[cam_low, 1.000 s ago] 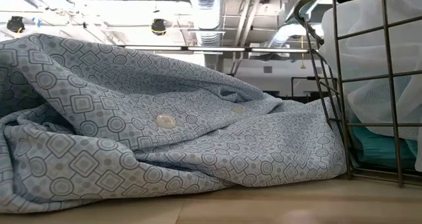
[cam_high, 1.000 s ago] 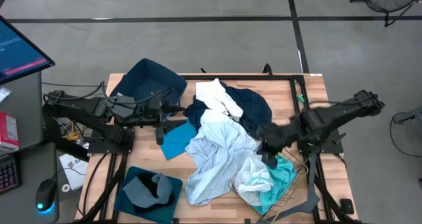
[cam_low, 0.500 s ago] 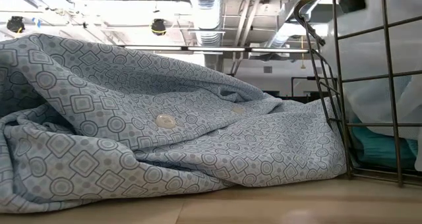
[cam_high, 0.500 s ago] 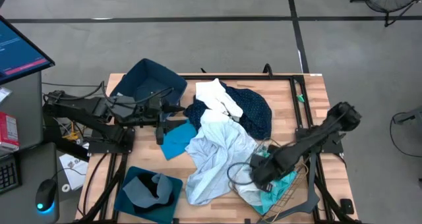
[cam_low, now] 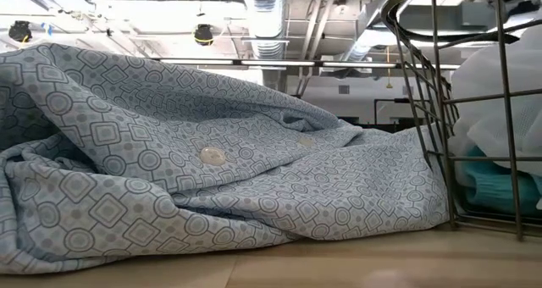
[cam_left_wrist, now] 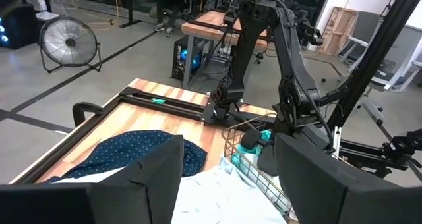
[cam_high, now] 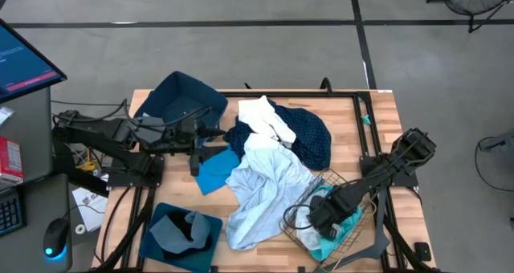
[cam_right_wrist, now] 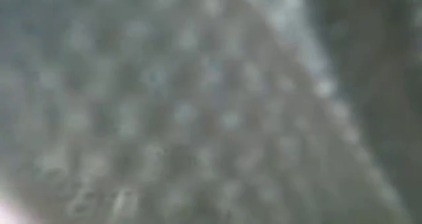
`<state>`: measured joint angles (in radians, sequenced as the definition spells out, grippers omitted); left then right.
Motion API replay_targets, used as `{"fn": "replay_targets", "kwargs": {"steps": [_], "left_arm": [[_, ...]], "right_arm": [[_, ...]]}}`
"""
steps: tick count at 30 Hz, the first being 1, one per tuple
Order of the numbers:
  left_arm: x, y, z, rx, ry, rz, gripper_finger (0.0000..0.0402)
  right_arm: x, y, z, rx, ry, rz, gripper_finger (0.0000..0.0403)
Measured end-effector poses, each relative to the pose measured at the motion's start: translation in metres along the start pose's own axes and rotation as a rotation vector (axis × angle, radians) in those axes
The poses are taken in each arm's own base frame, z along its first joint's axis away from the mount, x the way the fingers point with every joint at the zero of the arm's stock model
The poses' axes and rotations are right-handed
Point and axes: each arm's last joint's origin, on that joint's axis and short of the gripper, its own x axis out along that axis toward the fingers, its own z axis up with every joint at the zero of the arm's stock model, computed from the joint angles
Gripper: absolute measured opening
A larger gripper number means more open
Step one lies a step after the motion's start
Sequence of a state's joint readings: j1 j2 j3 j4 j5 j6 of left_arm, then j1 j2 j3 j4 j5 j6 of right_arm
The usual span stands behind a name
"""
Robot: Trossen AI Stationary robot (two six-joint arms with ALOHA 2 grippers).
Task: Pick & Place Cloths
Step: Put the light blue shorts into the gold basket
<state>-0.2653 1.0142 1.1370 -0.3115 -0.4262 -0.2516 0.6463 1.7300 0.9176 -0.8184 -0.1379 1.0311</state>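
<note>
My right gripper [cam_high: 320,218] is down in the wire basket [cam_high: 299,225] at the table's five o'clock, fingers pressed together, buried in white mesh cloth [cam_low: 500,110] over a cyan cloth [cam_high: 344,213]; I cannot tell whether they pinch fabric. My left gripper [cam_high: 195,151] hangs at nine o'clock, fingers spread, holding nothing, just beside a cyan cloth [cam_high: 215,170]. The pale blue shirt [cam_high: 261,189] sprawls mid-table, with the navy dotted cloth [cam_high: 309,132] behind it toward twelve.

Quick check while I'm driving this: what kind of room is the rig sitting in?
Probably an industrial-style robotics lab or workshop. Exposed ducts run under the ceiling, the floor is bare concrete, another robot arm stands beside a second wooden workbench, and a floor fan stands nearby.
</note>
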Motion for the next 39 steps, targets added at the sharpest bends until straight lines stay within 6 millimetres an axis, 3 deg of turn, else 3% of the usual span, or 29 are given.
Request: {"fn": "replay_targets", "kwargs": {"steps": [4,7,20,26,29,34,39], "left_arm": [[0.000,0.000,0.000,0.000,-0.001,0.000,0.0221],[0.000,0.000,0.000,-0.001,-0.002,-0.001,0.0221],[0.000,0.000,0.000,0.005,-0.003,-0.002,0.0221],[0.000,0.000,0.001,0.005,-0.005,-0.002,0.0221],[0.000,0.000,0.001,0.005,-0.005,-0.002,0.0221],[0.000,0.000,0.000,0.005,-0.004,-0.002,0.0221],[0.000,0.000,0.001,0.005,-0.005,-0.002,0.0221]], "right_arm": [[-0.002,-0.001,0.004,-0.051,-0.002,0.006,0.0004],[-0.015,0.000,0.004,-0.086,-0.016,0.015,0.0024],[-0.113,-0.008,-0.015,-0.095,-0.207,0.317,0.0195],[-0.150,-0.014,-0.025,-0.076,-0.295,0.467,0.0212],[-0.151,-0.019,-0.027,-0.010,-0.317,0.415,0.0198],[-0.130,-0.020,-0.021,0.060,-0.322,0.185,0.0163],[-0.128,-0.006,-0.010,-0.002,-0.385,0.266,0.0141]]}}
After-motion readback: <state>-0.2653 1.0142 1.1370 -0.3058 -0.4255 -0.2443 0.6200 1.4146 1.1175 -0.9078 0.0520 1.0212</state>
